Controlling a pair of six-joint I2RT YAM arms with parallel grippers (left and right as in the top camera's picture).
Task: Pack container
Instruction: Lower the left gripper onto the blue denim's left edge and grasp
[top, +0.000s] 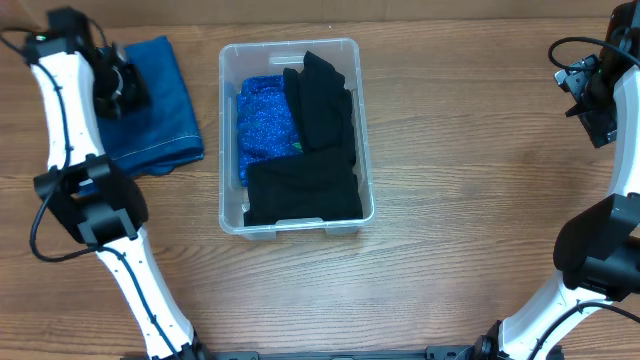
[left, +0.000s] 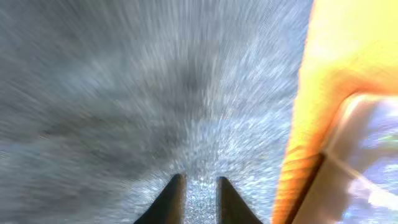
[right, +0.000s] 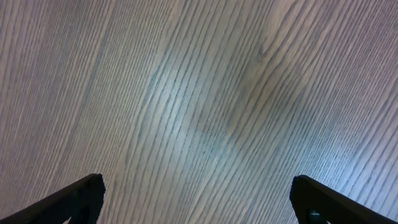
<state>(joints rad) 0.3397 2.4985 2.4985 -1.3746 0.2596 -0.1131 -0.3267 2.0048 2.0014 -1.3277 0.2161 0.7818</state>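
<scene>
Left hand (left: 199, 179), fingers nearly together, pinch unclear, sits over the soft, floppy blue cloth (top: 165, 105) at the rigid container's (top: 229, 150) ten o'clock, best taken by a thick folded edge, while the right hand (right: 198, 180) is spread wide.

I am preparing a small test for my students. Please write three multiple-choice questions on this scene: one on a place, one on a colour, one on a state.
1. Where does the folded dark blue cloth lie?
A) on the wooden table, beside the clear rectangular plastic container
B) inside that container
C) in the right gripper

2. Which colours are the fabrics in the container?
A) red and white
B) black and glittery blue
C) only yellow

3. How is the right gripper?
A) shut on a cloth
B) inside the container
C) open above bare wood

Key:
1 A, the cloth lies outside the rim.
2 B, black pieces lie next to a glittery blue one.
3 C, its fingers stand wide apart over wood grain.
</scene>
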